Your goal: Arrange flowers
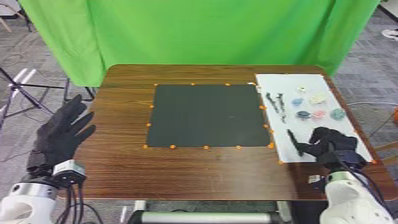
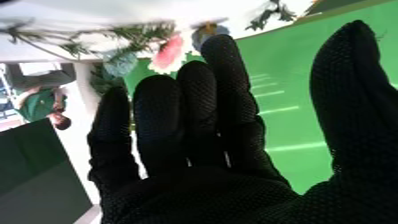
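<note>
In the head view my right hand (image 1: 332, 142) is over the near part of the white sheet (image 1: 282, 80), on the near side of the flowers. A pink flower (image 1: 318, 114), a dark blue one (image 1: 303, 114) and a green one (image 1: 338, 114) lie in a row, with a light blue one (image 1: 297, 101) and a pale yellow one (image 1: 317, 99) farther back. Dark stems (image 1: 272, 102) lie left of them. My left hand (image 1: 60, 132) is off the table's left edge, fingers straight. In the right wrist view my right hand (image 2: 209, 187) is open, beyond it a pink flower (image 2: 167, 54).
A dark square mat (image 1: 207, 116) with orange dots around it lies mid-table, left of the white sheet. Green cloth (image 1: 204, 35) hangs behind the brown table (image 1: 115, 167). A tripod (image 1: 35, 95) stands on the floor at the left.
</note>
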### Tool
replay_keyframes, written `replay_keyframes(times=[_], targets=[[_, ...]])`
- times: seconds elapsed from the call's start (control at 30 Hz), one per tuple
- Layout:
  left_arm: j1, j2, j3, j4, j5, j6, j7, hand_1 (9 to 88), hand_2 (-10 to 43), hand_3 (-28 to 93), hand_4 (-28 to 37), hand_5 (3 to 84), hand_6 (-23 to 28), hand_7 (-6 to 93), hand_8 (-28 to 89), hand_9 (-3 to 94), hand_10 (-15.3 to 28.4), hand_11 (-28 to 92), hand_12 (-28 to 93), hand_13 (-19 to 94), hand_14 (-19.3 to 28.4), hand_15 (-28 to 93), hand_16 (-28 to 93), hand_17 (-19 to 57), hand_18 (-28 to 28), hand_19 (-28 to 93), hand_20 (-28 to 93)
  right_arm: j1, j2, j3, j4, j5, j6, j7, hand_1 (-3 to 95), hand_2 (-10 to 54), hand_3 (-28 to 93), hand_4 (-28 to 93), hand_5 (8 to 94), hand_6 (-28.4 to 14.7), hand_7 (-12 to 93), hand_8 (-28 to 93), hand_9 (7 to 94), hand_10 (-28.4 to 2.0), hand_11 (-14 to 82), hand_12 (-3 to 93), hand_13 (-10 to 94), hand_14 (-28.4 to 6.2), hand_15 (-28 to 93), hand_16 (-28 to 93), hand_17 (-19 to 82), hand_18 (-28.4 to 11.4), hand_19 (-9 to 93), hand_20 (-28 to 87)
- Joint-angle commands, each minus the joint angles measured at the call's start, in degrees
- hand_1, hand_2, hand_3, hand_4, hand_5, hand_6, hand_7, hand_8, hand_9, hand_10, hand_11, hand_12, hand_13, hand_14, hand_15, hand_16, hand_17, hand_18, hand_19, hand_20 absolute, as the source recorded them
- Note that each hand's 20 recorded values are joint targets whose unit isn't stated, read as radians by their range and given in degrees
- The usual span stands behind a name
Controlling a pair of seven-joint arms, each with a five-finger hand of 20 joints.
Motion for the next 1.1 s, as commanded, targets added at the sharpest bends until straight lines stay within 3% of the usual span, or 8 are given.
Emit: replay_keyframes(times=[0.03, 0.2, 0.43, 0.57, 0.77, 0.8, 0.83, 1.1], targets=[[0.33, -0.27, -0.17, -0.31, -0.11, 0.43, -0.09, 22.4, -2.5, 69, -28.3, 21.1, 0.6, 20.2, -11, 17.0, 8.9, 12, 18, 13, 11.9, 16, 6, -12.2, 17.8, 35, 8, 1.68, -0.7, -2.18, 2.1, -0.12, -3.21, 1.38, 25.1, -9.5, 75, -28, 44.9, -2.6, 59, -23, 46.0, -13.4, 65.2, 45.5, 42, -14.0, 83, 31, 10, -19.6, 70, 51], [0.01, -0.21, 0.15, -0.19, -0.08, 0.43, -0.18, 22.4, -2.5, 70, -28.3, 21.1, 0.5, 20.3, -11, 16.9, 8.9, 12, 18, 13, 11.9, 16, 6, -12.3, 17.9, 35, 8, 2.6, -0.96, -3.21, 3.0, -0.31, -4.38, 1.87, 24.9, -9.5, 76, -28, 42.1, -3.5, 59, -23, 44.9, -13.4, 66.2, 45.6, 42, -14.0, 84, 31, 10, -19.8, 70, 51], [0.27, -0.01, 0.09, -0.18, -0.25, 0.44, -0.18, 22.4, -2.5, 70, -28.3, 21.1, 0.6, 20.2, -11, 17.0, 8.9, 13, 18, 13, 11.9, 16, 6, -12.3, 17.9, 35, 8, 2.73, -0.89, -5.07, 2.06, -2.14, -9.1, 5.98, 24.2, -9.5, 78, -28, 44.3, -3.6, 60, -23, 46.4, -13.8, 66.8, 44.7, 44, -14.1, 84, 31, 11, -20.1, 71, 51], [0.4, 0.1, 0.13, -0.13, -0.29, 0.47, -0.08, 22.4, -2.4, 69, -28.3, 21.1, 0.5, 20.3, -11, 17.0, 8.9, 12, 18, 13, 11.9, 16, 6, -12.3, 17.9, 35, 8, 2.83, -1.04, -6.27, 2.36, -2.89, -9.19, 7.22, 24.8, -9.5, 80, -28, 44.8, -3.9, 61, -23, 47.3, -13.9, 67.2, 45.1, 45, -14.2, 84, 31, 12, -20.6, 72, 51], [0.12, 0.15, 0.15, 0.08, -0.14, 0.19, -0.44, 22.5, -2.4, 70, -28.3, 21.1, 0.6, 20.3, -11, 17.0, 8.9, 12, 18, 13, 11.9, 16, 6, -12.2, 17.8, 35, 8, 2.75, -1.49, -8.08, 3.6, -3.43, -8.43, 7.98, 31.6, -9.5, 80, -28, 51.8, -2.1, 66, -24, 55.6, -12.2, 69.0, 45.4, 52, -13.1, 85, 33, 17, -21.9, 75, 51], [0.23, 0.08, 0.06, 0.02, -0.12, 0.18, -0.51, 22.5, -2.4, 70, -28.3, 21.1, 0.6, 20.3, -11, 17.0, 8.9, 12, 18, 13, 11.9, 16, 6, -12.2, 17.8, 35, 8, 2.79, -1.59, -8.5, 4.07, -3.71, -7.42, 7.6, 33.3, -9.5, 78, -28, 52.5, -1.4, 65, -6, 57.3, -12.3, 68.9, 46.2, 53, -12.8, 85, 35, 18, -22.0, 76, 51], [0.14, 0.12, 0.11, 0.1, -0.16, 0.17, -0.58, 22.5, -2.4, 69, -28.3, 21.1, 0.6, 20.2, -11, 17.0, 8.9, 12, 18, 13, 11.9, 16, 6, -12.2, 17.8, 35, 8, 2.95, -1.62, -8.93, 4.53, -4.07, -7.1, 7.16, 34.4, -9.5, 76, -28, 53.2, -0.8, 64, 3, 59.0, -12.2, 69.0, 46.5, 54, -12.5, 85, 36, 19, -22.1, 77, 51], [-0.2, 0.1, 0.37, 0.23, -0.11, 0.03, -0.82, 22.4, -2.4, 70, -28.3, 21.1, 0.6, 20.2, -11, 17.0, 8.9, 13, 18, 13, 11.9, 16, 6, -12.3, 17.8, 35, 8, 5.03, -1.6, -11.07, 7.23, -4.94, -5.3, 6.69, 36.1, -9.5, 74, -28, 53.3, -0.1, 63, 8, 60.2, -12.2, 68.5, 48.0, 56, -12.1, 85, 37, 20, -22.0, 77, 51]])
